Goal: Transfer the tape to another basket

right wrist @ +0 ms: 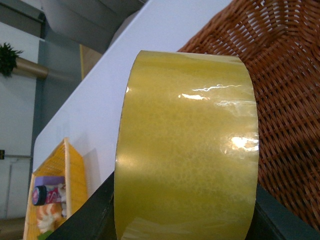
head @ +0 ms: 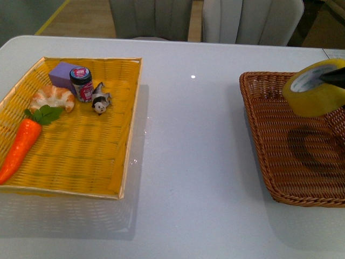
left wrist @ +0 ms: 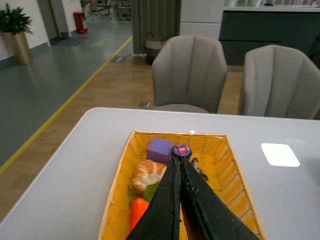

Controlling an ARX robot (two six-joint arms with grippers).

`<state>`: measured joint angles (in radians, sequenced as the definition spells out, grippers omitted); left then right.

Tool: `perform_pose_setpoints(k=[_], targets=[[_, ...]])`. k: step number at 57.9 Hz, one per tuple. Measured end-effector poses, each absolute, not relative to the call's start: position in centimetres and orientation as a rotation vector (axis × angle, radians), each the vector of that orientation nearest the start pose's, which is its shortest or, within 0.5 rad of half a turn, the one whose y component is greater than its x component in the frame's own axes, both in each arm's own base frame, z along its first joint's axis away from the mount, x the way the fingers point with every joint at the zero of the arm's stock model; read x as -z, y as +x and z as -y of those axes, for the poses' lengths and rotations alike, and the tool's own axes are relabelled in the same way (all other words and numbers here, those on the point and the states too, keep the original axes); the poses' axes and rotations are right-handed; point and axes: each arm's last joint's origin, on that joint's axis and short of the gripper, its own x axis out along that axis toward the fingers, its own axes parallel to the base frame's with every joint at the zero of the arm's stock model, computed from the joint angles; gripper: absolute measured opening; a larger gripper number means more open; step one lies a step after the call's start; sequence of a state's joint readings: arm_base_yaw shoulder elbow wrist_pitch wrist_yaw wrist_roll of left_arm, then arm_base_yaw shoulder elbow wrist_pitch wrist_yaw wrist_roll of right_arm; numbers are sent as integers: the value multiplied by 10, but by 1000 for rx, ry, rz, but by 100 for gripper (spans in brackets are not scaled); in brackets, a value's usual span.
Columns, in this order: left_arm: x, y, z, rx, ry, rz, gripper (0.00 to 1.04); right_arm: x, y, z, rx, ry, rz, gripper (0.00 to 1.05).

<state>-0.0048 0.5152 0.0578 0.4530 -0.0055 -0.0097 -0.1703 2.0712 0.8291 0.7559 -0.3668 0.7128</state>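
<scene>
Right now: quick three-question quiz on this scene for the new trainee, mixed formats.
1. True or false: the tape rests on the floor of the brown wicker basket.
2. Which of these lies in the yellow tray? A scissors; B toy carrot; C mug.
3. Fill in: the left gripper above the tray is ___ (open or shut).

Key: 1 false, it is held clear above the basket floor, with its shadow below it. 2 B. 3 shut.

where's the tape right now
In the front view the tape is at the far right, held by the right gripper above the brown basket, its shadow on the basket floor below.
</scene>
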Motion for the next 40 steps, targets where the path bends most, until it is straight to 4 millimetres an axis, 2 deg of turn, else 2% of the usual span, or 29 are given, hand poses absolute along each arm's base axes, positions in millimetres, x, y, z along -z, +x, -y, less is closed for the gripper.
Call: perform_pose_setpoints(k=[14, 25, 35, 40], targets=[[-170, 125, 1, 4, -9, 8, 2, -49, 386, 50, 1, 868, -575, 47], [-171, 118, 1, 5, -8, 14, 2, -41, 402, 47, 3, 914, -569, 47], [-171, 114, 1, 5, -8, 15, 2, -37, 402, 45, 4, 927, -576, 47], [-171, 112, 0, 5, -8, 15, 2, -34, 398, 46, 11, 930, -586, 60]])
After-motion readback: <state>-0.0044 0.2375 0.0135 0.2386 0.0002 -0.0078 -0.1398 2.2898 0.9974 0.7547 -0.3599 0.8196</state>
